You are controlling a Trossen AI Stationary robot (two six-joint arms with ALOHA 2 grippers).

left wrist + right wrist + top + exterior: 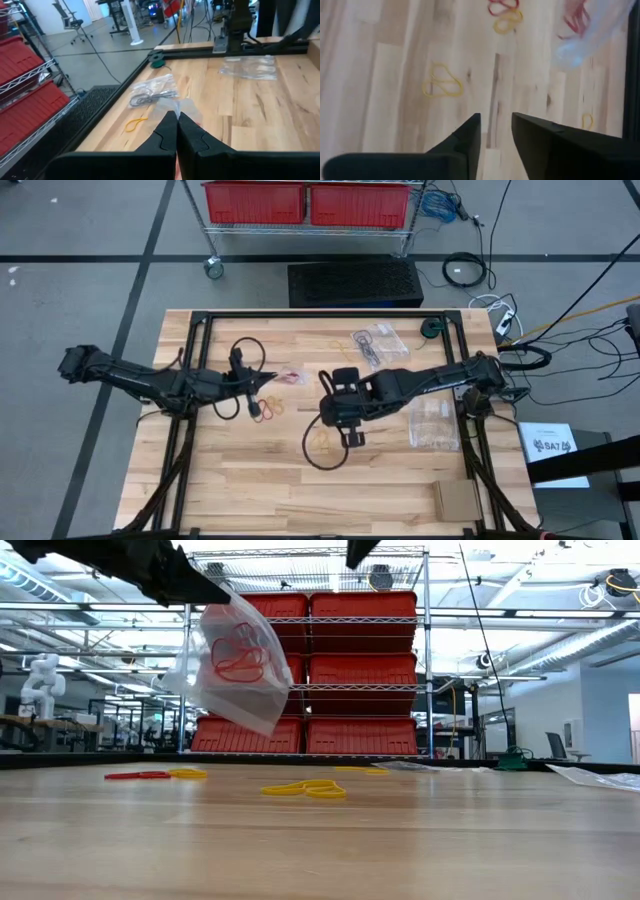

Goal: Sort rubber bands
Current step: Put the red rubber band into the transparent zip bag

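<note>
Left gripper [176,131] clamped on clear bag [232,660] of red rubber bands [237,653], right gripper [496,131] slightly apart, empty, above yellow rubber bands [441,83] on table [300,480].

Both arms are matte black, built of chunky, angular segments joined by rounded joint housings. Thick black cables loop loosely off each arm near the wrist. The left tool [176,131] ends in two black fingers that taper to a narrow point. The right tool [496,131] has the same smooth black fingers, tapering to blunt wedge tips.
</note>
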